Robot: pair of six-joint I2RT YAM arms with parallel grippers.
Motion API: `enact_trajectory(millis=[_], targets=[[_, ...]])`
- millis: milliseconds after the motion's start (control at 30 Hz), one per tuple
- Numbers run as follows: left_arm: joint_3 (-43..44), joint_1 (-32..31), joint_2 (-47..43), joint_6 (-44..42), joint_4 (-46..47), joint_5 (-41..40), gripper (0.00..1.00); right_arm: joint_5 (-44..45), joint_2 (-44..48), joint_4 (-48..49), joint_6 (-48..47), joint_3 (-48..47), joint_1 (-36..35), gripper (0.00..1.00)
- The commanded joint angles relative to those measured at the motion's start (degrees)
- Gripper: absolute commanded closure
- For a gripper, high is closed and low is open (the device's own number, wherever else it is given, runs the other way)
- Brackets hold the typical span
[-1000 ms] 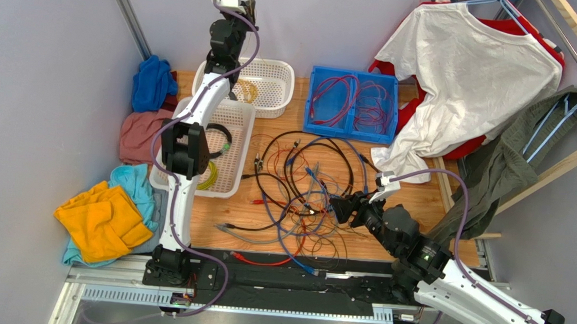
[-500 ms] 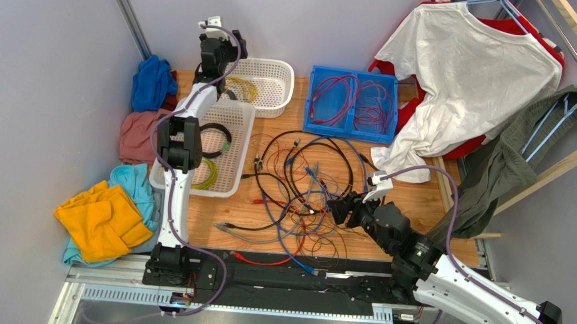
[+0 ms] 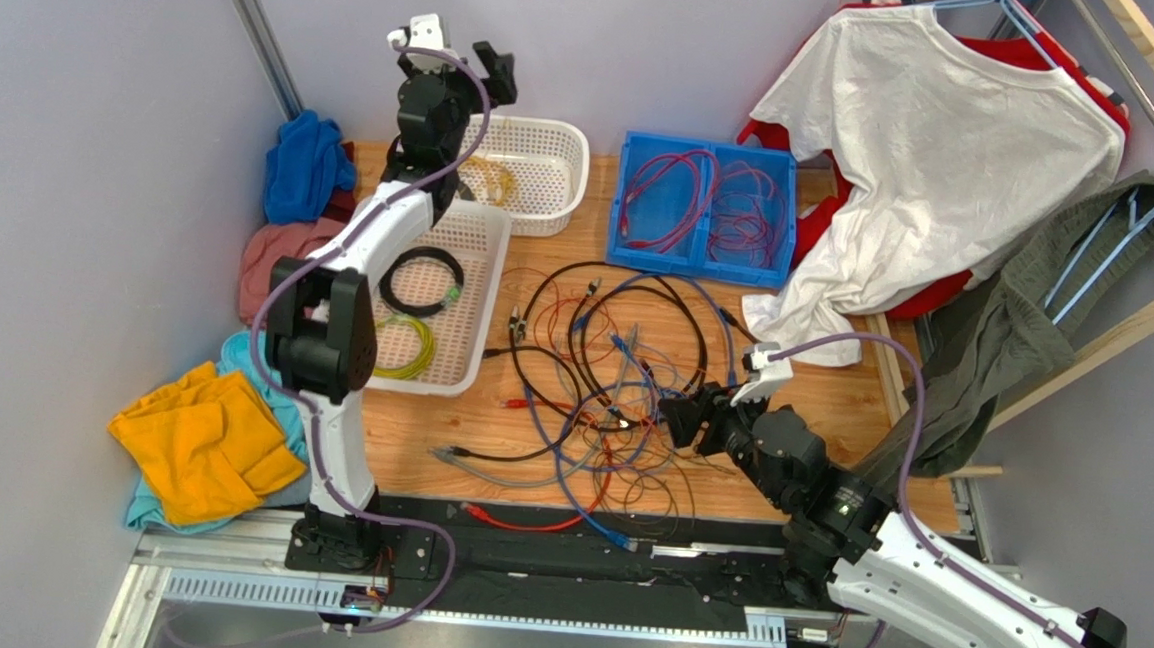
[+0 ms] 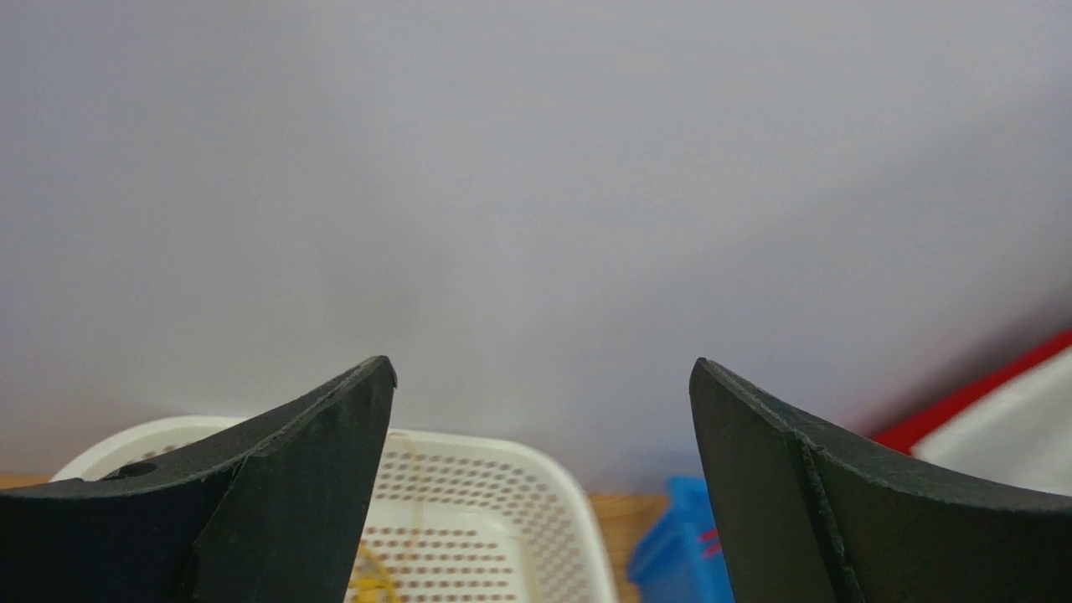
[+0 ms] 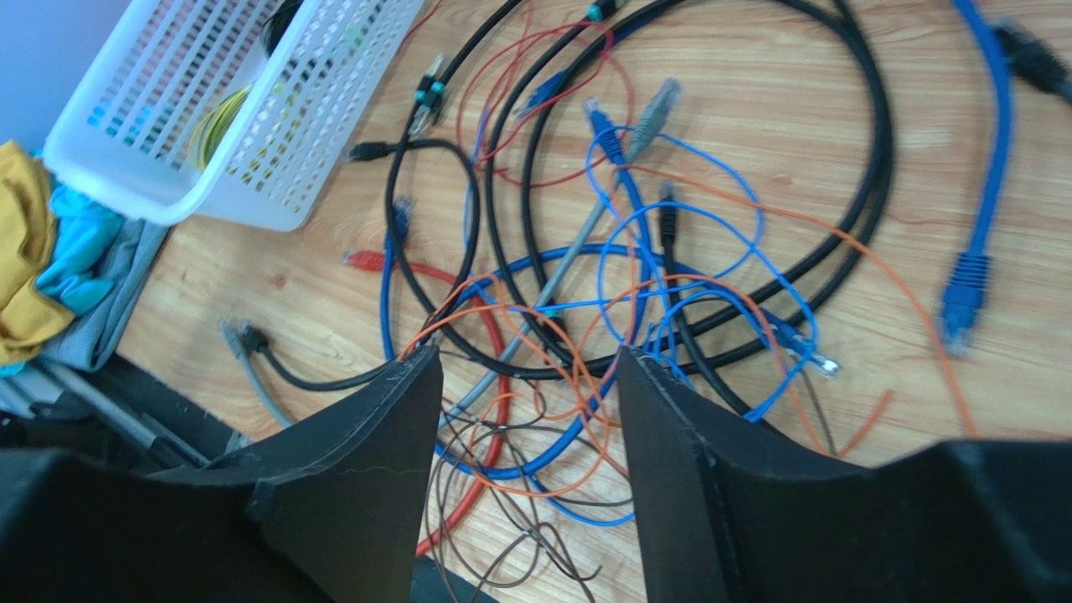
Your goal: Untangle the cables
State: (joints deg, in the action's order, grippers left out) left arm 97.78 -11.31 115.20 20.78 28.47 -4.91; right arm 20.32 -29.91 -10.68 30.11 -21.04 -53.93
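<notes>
The cables (image 3: pixel 601 401) lay in a loose tangle of black, blue, orange and red on the wooden surface (image 3: pixel 427 413), between the near white basket (image 3: pixel 488 281) and the right arm. The right gripper (image 5: pixel 526 354) hung just over the tangle's right edge with its jaws apart and clamping nothing; blue and orange loops showed through the gap. It had hardly moved since a second before.

The left gripper (image 4: pixel 541 367) was released, its jaws spread wide on empty air and facing the grey back wall above the far white basket (image 3: pixel 561 188). A second earlier it had been clenched. The left arm's elbow had also swung out to the left, away from the near basket, so the black coil (image 3: pixel 421 277) and yellow-green coil (image 3: pixel 401 351) inside it showed more fully. The tangle itself had not shifted.
</notes>
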Motion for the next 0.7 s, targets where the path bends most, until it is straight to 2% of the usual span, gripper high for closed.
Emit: enact_trajectory(millis=[0,67,100,200,233,367,500,667], targets=[[-8.7,-7.3,-18.6,3.0,3.3,-4.4,0.04,10.3,2.8,-4.6,0.7,-5.9,0.0,0.41],[-14.9,-10.4,-23.4,2.5,-1.1,-6.7,0.04,17.3,3.3,-4.8,-0.7,-8.2,0.2,0.39],[-17.2,-14.1,-27.6,1.4,-2.3,-7.7,0.04,19.1,3.2,-5.1,-0.1,-9.0,0.4,0.38],[-27.4,-22.0,-34.0,2.2,-7.1,-15.4,0.04,20.1,0.9,-3.6,0.4,-11.1,1.3,0.37],[-32.7,-23.4,-34.9,4.0,-8.1,-15.5,0.03,19.0,-1.4,-3.6,0.7,-11.8,1.4,0.37],[-40.7,-28.6,-38.8,14.2,-18.1,-11.6,0.03,12.7,-8.1,-4.3,1.6,-14.5,1.5,0.38],[-46.3,-35.6,-44.9,15.0,-22.3,-17.0,0.03,4.8,-15.2,-3.7,1.9,-15.2,1.5,0.39],[-50.3,-38.3,-49.6,18.4,-28.2,-18.6,0.02,-4.5,-23.8,-1.7,1.5,-12.6,1.3,0.41]])
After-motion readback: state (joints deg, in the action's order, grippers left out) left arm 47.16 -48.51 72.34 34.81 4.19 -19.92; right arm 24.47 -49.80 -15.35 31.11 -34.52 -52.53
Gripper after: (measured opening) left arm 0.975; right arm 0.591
